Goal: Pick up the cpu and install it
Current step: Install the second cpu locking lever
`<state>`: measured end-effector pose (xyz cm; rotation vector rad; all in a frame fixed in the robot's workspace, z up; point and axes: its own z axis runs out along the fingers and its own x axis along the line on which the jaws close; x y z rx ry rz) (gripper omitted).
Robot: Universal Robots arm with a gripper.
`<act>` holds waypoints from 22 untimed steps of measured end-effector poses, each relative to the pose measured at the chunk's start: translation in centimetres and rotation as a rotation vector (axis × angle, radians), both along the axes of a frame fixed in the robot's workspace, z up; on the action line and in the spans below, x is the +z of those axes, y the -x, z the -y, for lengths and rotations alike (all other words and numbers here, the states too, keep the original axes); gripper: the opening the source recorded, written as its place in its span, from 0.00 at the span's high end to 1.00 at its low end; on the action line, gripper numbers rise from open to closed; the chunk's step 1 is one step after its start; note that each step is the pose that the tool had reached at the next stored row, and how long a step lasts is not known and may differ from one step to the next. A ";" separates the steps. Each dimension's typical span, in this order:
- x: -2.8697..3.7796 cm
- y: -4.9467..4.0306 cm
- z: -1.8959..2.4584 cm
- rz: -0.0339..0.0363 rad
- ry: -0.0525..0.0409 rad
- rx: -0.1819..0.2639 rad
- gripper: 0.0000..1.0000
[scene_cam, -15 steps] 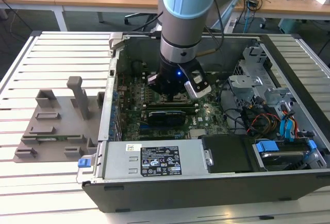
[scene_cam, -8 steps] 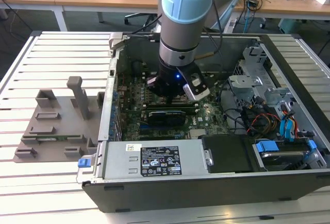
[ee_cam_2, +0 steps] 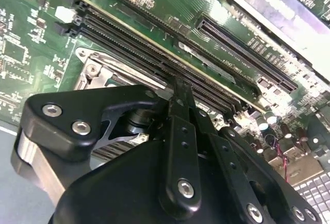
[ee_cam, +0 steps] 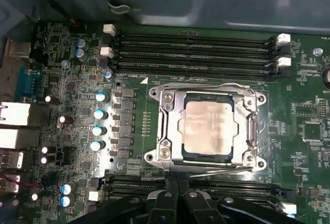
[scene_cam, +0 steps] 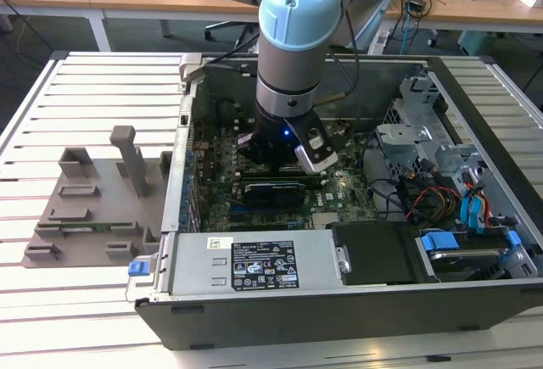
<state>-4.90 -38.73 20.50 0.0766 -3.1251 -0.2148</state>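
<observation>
Cpu (ee_cam: 209, 128) already sits in the socket frame (ee_cam: 206, 126), at about 12 o'clock from the gripper (ee_cam: 178, 195) in the first wrist view. Gripper looks closed and empty, probably. Install step nearly done; frame latching needs checking.

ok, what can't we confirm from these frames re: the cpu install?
- Gripper fingertips: cut off by the picture's edge in the first wrist view, so open or shut is unclear.
- CPU seating: it lies inside the socket frame, but pin contact underneath is hidden.
- Socket in the exterior view: blocked by the arm.
- Socket in the second wrist view: mostly covered by the gripper body.
</observation>
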 end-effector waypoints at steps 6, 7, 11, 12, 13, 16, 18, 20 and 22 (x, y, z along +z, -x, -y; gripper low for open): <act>-0.25 1.12 -0.53 0.0000 -0.0001 0.002 0.89; -0.27 1.26 -0.60 0.0000 -0.0001 0.002 0.89; -0.34 2.04 -0.95 -0.0001 0.0000 0.003 0.89; -0.35 2.11 -1.00 -0.0001 0.0001 0.003 0.89; -0.37 2.15 -1.11 -0.0002 0.0003 0.004 0.89; -0.39 2.15 -1.49 -0.0001 0.0001 0.008 0.89; -0.41 2.15 -1.70 0.0000 0.0000 0.010 0.89; -0.44 2.15 -1.74 -0.0001 0.0001 0.012 0.89; -0.55 2.15 -1.76 -0.0001 -0.0005 0.012 0.89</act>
